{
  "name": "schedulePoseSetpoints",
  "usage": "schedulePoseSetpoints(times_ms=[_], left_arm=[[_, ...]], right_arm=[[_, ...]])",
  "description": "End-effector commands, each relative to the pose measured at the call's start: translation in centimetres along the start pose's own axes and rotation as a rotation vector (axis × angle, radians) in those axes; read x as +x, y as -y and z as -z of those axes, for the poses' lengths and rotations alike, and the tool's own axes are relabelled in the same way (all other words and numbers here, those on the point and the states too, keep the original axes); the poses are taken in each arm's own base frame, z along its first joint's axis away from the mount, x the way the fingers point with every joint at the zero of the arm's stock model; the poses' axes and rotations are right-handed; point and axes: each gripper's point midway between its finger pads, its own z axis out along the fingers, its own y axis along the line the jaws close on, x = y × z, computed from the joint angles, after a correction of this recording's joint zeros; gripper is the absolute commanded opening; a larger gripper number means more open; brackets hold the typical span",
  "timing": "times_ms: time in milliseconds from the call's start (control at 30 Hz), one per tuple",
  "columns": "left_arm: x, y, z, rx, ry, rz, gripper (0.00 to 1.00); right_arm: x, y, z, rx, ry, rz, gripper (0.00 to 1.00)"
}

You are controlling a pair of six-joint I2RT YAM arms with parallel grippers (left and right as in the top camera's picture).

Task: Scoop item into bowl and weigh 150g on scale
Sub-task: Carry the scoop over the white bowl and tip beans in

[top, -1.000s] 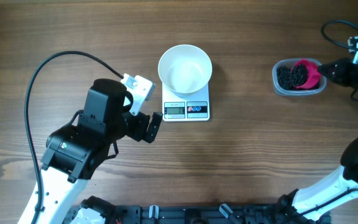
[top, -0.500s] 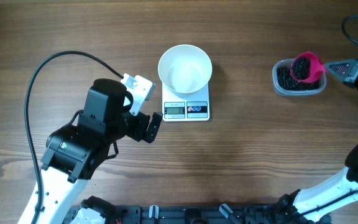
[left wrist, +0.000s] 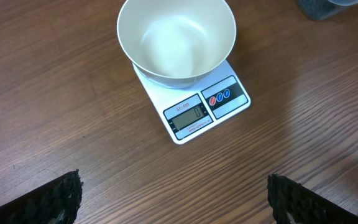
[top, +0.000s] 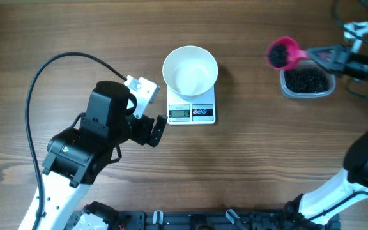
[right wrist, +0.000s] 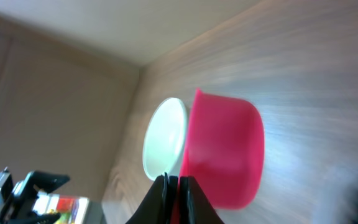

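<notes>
1. Now we hold the scoop (top: pixel 280 52) of pellets (top: pixel 277 56), pinched in our right fingers (top: pixel 329 56), aloft just beside the tub (top: pixel 306 82).
2. Next we judge it must cross to the empty bowl (top: pixel 190 70) on the scale (top: pixel 191 113) and tip gently.
3. Our left fingers (left wrist: pixel 55 199) stand spread.

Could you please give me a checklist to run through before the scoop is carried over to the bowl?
1. Grip: right pincer shut on the handle of the pink scoop: ok.
2. Load: black pellets show in the scoop's cup: ok.
3. Target: bowl sits on the scale, nothing in it: ok.
4. Path: nothing stands on the table between scoop and bowl: ok.
5. Left pincer open, beside the scale and not touching it: ok.
6. Scale zeroed: the display is lit, and it reads zero: ok.
</notes>
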Motion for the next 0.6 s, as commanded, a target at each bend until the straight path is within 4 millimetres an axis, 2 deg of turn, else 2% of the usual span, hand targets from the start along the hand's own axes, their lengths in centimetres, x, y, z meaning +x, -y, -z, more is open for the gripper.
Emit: schedulePoseSetpoints(times_ms=[0,100,233,300,367,567], left_arm=[[-0.6,0.1,0.4,0.011,0.021,-0.007,1.0],[-0.6,0.1,0.4,0.011,0.021,-0.006,1.0],[-0.6,0.1,0.4,0.011,0.02,-0.006,1.0],[-0.6,0.1,0.4,0.011,0.021,-0.007,1.0],[-0.6,0.1,0.4,0.011,0.021,-0.007,1.0],[-0.6,0.1,0.4,0.011,0.021,-0.006,1.0]], right_arm=[[-0.2,-5.1,-5.3,-0.189,-0.071,-0.015,0.04],[0.0,-9.6,-11.1,-0.295,-0.154,0.099,0.04],[0.5,-13.9,-16.3,-0.348,-0.175,0.293,0.04],[1.5,-14.5,-18.2,-0.328,-0.179,0.361,0.04],[2.2,-14.5,-19.1,-0.309,-0.186,0.4,0.04],[4.1,-11.6,-20.6,-0.149,-0.221,0.502,0.04]])
